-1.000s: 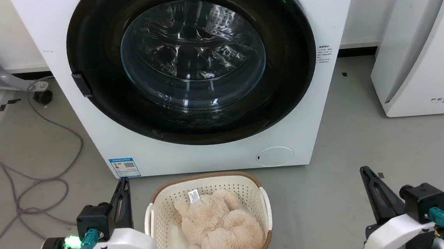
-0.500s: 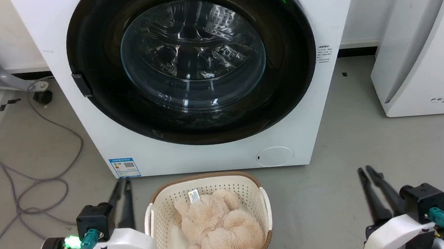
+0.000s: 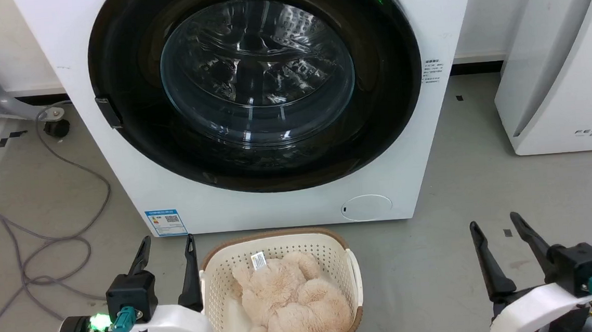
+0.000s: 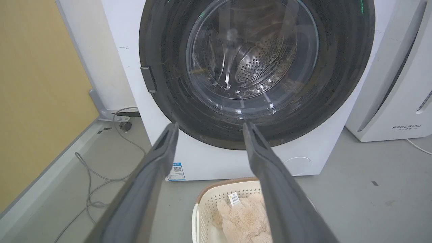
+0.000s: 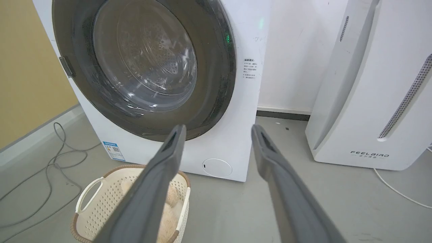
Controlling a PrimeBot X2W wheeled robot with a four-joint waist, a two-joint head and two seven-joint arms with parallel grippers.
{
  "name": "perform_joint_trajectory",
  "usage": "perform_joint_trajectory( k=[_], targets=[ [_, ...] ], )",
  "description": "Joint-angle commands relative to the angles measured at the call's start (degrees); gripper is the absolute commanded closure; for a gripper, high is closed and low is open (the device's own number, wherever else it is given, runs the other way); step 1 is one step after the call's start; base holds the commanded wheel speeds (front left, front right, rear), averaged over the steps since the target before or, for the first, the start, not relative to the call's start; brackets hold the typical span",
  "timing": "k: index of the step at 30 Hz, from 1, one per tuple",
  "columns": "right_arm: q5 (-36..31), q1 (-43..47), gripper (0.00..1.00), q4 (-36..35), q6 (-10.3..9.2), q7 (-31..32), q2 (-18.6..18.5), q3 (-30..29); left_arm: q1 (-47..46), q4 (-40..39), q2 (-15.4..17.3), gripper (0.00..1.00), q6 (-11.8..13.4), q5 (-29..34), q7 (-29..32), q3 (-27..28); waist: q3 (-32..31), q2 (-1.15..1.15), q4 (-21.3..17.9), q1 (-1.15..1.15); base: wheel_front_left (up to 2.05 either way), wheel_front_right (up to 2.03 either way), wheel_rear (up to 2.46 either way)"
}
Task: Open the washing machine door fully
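Head view showed the washing machine door (image 3: 256,80) shut flush against the front of the washing machine (image 3: 278,209), which stood on the grey floor (image 3: 458,175). Just before it sat a cream basket (image 3: 275,236) with a plush toy (image 3: 295,301) inside. The left hand (image 3: 168,240) and right hand (image 3: 494,221) flanked the basket, fingers spread, holding nothing.

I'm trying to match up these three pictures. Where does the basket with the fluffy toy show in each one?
Head view: basket at the bottom centre.
Left wrist view: basket at the bottom edge, just right of centre, partly behind a dark finger.
Right wrist view: basket at the lower left.
Shared landmark: the blue label, just above the basket's left side in all three views.
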Motion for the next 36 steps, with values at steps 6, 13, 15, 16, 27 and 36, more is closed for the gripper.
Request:
perform_joint_trajectory(
  k=[6,13,15,16,27,36],
  targets=[
    [3.6,-0.4,0.00,-0.6,0.06,-1.1,0.0,-0.7,-0.3,0.2,0.0,0.00,0.9,-0.6,-1.2,-0.5,0.1,0.00,0.0,0.00,0.00,0.00,0.00],
    [6.4,-1.3,1.00,-0.8,0.08,-1.9,0.0,-1.2,-0.6,0.2,0.0,0.00,1.5,-0.7,-2.0,-1.0,0.5,0.00,0.2,0.00,0.00,0.00,0.00],
    [7.8,-1.7,1.00,-0.6,0.08,-2.2,0.0,-1.4,-0.7,0.2,0.0,0.00,1.7,-0.8,-2.2,-1.2,0.7,0.00,0.3,0.00,0.00,0.00,0.00],
    [8.7,-1.9,1.00,-0.5,0.09,-2.3,0.0,-1.6,-0.8,0.2,0.0,0.00,1.8,-0.8,-2.4,-1.2,0.8,0.00,0.3,0.00,0.00,0.00,0.00],
    [20.2,-5.9,1.00,2.0,0.12,-3.6,0.0,-3.9,-1.7,0.0,0.0,0.00,2.7,-0.9,-3.7,-1.9,2.4,0.00,0.8,0.00,0.00,0.00,0.00],
    [30.8,-12.0,1.00,7.4,0.15,-4.1,-0.6,-5.2,-3.2,-0.4,0.0,0.00,3.4,-0.8,-4.7,-2.4,4.7,0.00,1.2,0.00,0.00,0.00,0.00]
  ],
)
